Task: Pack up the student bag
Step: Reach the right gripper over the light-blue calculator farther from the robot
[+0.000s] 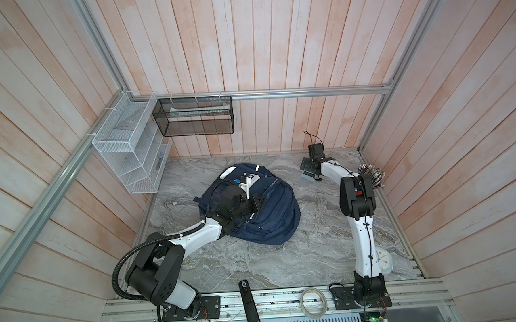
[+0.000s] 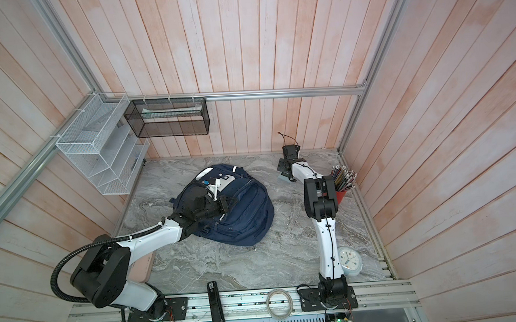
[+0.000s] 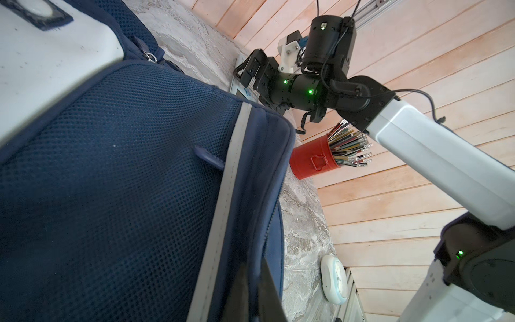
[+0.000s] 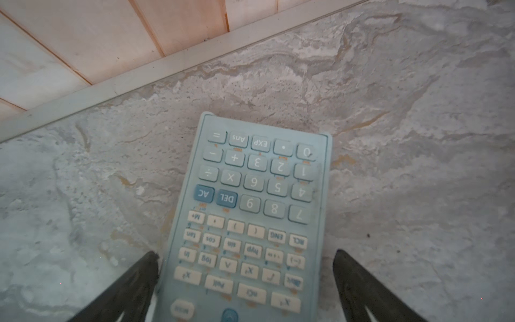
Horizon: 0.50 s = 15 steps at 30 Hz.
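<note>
The student bag [image 1: 271, 218] [image 2: 247, 219], a big navy backpack with white patches, lies flat in the middle of the marble table. My left gripper [image 1: 257, 204] [image 2: 227, 203] rests on its upper face. In the left wrist view the left gripper [image 3: 255, 281] is shut against the bag [image 3: 111, 167] by a grey stripe and zip edge; whether it pinches anything is unclear. At the back right, my right gripper [image 1: 312, 172] [image 2: 287, 174] [image 4: 245, 252] stands open, one finger on each side of a pale blue calculator [image 4: 259, 195] [image 1: 307, 176] lying flat.
A red cup of pencils [image 1: 371, 174] [image 3: 312, 161] stands by the right wall and a white clock [image 1: 385, 259] [image 3: 334, 278] at the front right. A black stapler [image 1: 248, 299] and tape roll [image 1: 314, 302] lie on the front rail. A white wire rack [image 1: 130, 149] and black mesh basket [image 1: 195, 116] hang at the back left.
</note>
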Available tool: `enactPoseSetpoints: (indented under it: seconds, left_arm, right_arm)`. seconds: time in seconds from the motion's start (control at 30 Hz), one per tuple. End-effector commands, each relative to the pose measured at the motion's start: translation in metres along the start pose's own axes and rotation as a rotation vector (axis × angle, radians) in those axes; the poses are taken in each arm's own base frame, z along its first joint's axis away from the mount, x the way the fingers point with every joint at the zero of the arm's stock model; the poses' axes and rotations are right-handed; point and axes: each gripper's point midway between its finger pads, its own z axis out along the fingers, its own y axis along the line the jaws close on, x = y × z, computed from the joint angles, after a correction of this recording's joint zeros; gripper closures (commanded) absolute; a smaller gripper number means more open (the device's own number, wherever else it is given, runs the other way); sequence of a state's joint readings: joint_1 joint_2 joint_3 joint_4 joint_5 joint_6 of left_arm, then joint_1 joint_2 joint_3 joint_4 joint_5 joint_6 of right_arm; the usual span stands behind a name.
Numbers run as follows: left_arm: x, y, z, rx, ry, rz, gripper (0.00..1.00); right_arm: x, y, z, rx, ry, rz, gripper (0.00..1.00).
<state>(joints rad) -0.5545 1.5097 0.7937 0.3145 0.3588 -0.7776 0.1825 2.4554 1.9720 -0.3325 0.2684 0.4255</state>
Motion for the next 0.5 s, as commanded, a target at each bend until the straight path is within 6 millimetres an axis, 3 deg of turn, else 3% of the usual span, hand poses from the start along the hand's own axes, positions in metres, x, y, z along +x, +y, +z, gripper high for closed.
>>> enactPoseSetpoints:
  seconds: [0.0, 0.23, 0.47]
  left_arm:
    - [-0.012, -0.001, -0.009, -0.001, -0.060, 0.038, 1.00]
    - [-0.013, 0.001, -0.013, -0.017, -0.068, 0.046, 1.00]
    - [-0.012, 0.004, -0.011, -0.032, -0.060, 0.047, 1.00]
  right_arm:
    - [0.006, -0.009, 0.004, 0.056, 0.034, -0.048, 0.02]
    - [0.026, -0.004, 0.013, 0.031, 0.131, -0.098, 0.05]
    - [0.054, -0.005, 0.002, -0.030, 0.251, -0.136, 0.19]
